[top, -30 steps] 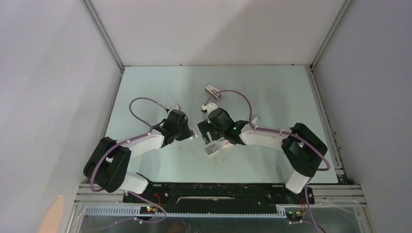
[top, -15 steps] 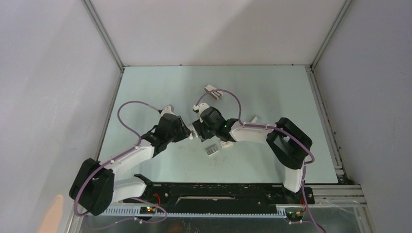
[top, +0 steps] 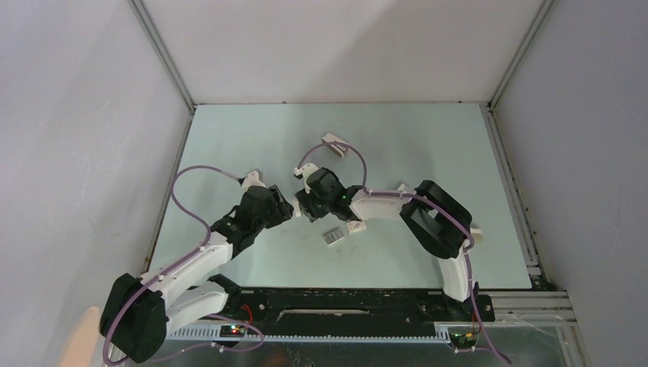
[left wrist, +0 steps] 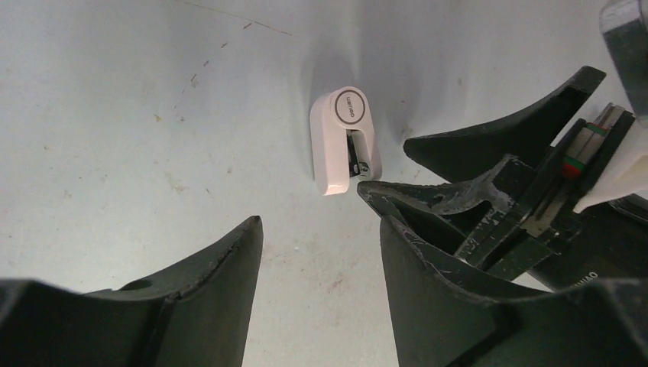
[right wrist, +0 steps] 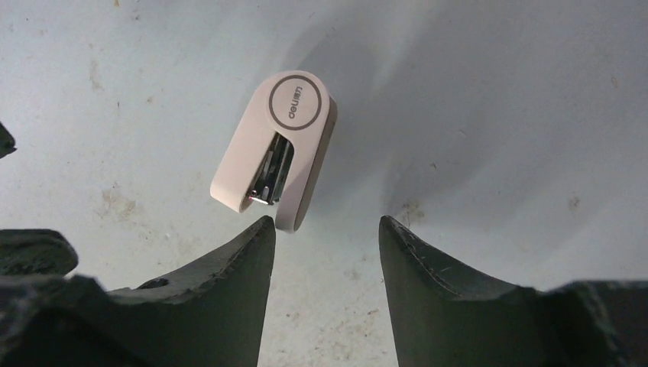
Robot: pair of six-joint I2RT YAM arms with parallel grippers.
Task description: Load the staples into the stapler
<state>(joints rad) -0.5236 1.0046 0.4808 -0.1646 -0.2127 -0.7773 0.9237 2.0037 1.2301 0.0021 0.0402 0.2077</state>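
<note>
Grey and ribbed, the staples [top: 332, 237] lie flat on the pale green table [top: 428, 138], on the near side of my right wrist, and nothing holds them. A small white item [top: 356, 227] sits just to their right; I cannot tell what it is.

The stapler [right wrist: 284, 138] lies on the table left of centre, in the narrow space where my two grippers meet, so the overhead view hides nearly all of it beneath them. My wrist cameras show it better. It has a short pale body with a rounded end that carries a ringed logo. Bright metal shows in a slot toward the other end.

My right gripper [right wrist: 325, 223] has its fingers spread, with only bare table between them. The stapler sits just beyond their tips, slot end toward me. Its nearest corner is right by one fingertip [right wrist: 244, 252]; whether the two touch I cannot tell.

My left gripper [left wrist: 321, 225] is spread as well, with nothing between its fingers. It faces the stapler from the left, and the stapler lies a little past the tips. In that view one black finger of my right gripper ends just beside the stapler's end away from the logo.

Farther back on the table, well apart from all this, lies a longer white-and-cream stapler [top: 336, 145].
</note>
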